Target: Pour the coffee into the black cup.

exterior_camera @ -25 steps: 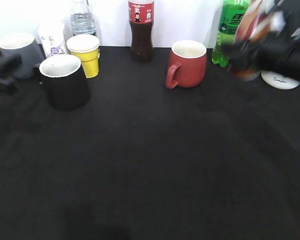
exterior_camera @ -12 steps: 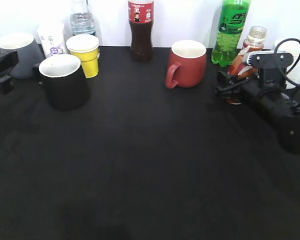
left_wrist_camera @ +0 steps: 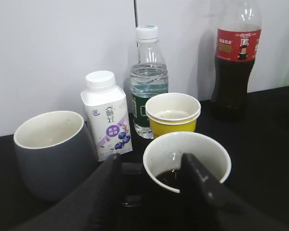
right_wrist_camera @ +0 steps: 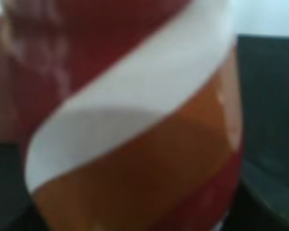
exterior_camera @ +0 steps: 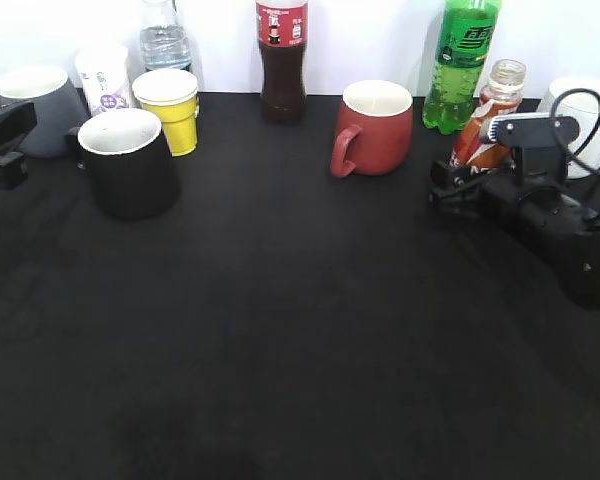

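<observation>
The coffee bottle [exterior_camera: 483, 128], with its orange-brown and white swirl label and no cap, stands nearly upright at the right of the black table. My right gripper [exterior_camera: 462, 186] is shut around its lower body. The label [right_wrist_camera: 135, 120] fills the right wrist view and hides the fingers. The black cup [exterior_camera: 130, 170] stands at the left, with dark liquid in its white inside [left_wrist_camera: 216, 161]. My left gripper [exterior_camera: 5, 135] is open and empty at the far left. In the left wrist view its fingers [left_wrist_camera: 151, 161] point at the cup's handle side.
A grey mug [exterior_camera: 35, 105], a milk carton [exterior_camera: 103, 78], a water bottle [exterior_camera: 165, 40] and a yellow paper cup [exterior_camera: 170, 110] stand behind the black cup. A cola bottle [exterior_camera: 282, 70], a red mug [exterior_camera: 375, 125], a green soda bottle [exterior_camera: 463, 60] and a white cup [exterior_camera: 585, 105] line the back.
My right arm came down with the coffee bottle from a raised, blurred pose. The bottle was tilted half a second ago and now stands nearly upright. The left arm barely moved.
</observation>
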### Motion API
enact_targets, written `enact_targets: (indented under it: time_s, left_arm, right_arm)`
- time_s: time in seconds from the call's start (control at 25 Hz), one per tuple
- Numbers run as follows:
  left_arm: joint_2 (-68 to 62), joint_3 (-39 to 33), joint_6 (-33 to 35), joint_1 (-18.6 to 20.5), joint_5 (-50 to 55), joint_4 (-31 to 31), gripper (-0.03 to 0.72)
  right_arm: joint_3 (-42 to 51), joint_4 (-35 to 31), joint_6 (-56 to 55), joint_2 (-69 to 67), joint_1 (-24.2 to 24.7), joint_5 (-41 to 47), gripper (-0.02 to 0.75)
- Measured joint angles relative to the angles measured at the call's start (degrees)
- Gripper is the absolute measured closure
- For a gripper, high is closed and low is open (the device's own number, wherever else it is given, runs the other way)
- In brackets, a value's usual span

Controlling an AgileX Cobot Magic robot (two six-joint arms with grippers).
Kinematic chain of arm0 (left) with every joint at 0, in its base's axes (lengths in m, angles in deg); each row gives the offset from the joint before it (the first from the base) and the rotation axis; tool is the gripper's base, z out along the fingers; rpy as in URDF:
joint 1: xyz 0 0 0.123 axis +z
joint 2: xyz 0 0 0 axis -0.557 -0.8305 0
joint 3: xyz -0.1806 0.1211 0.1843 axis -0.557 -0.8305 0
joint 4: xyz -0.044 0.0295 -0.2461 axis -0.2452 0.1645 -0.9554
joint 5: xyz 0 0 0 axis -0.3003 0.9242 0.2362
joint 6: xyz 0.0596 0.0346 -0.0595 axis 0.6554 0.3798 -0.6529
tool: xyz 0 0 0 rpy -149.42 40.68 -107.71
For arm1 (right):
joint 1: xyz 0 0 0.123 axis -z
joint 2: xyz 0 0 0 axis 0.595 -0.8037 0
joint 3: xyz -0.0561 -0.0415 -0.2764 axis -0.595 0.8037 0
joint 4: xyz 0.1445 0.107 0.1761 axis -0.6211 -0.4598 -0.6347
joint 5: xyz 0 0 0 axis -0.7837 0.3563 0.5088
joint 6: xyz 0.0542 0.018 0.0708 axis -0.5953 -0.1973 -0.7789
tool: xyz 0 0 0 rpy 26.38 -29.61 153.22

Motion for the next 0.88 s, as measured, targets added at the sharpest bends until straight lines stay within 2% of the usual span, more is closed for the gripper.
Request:
enact_targets:
  time_s: [0.24, 0.36, 0.56, 0.72, 0.88]
  left_arm:
    - [0.0, 0.0, 0.0, 0.0, 3.1, 0.0, 0.379]
    - [0.0, 0.0, -1.0, 0.0, 7.6, -0.6, 0.379]
    - [0.2, 1.1, -12.2, -0.2, 26.4, -0.8, 0.332]
    - [6.2, 11.5, -13.5, -6.8, 54.7, -7.5, 0.316]
    - [15.6, 18.0, -13.3, -13.2, 73.3, -8.2, 0.326]
  right_arm:
    - [5.5, -0.1, -0.1, 3.2, 0.0, 0.2, 0.150]
    - [7.3, 1.2, -0.2, 8.8, 0.0, 7.9, 0.150]
    - [7.6, 1.7, -0.2, 22.7, 0.0, 34.0, 0.150]
    - [5.2, 0.1, -0.4, 36.5, 0.0, 60.2, 0.150]
    - [-1.9, -2.2, -0.4, 47.9, 0.0, 81.8, 0.150]
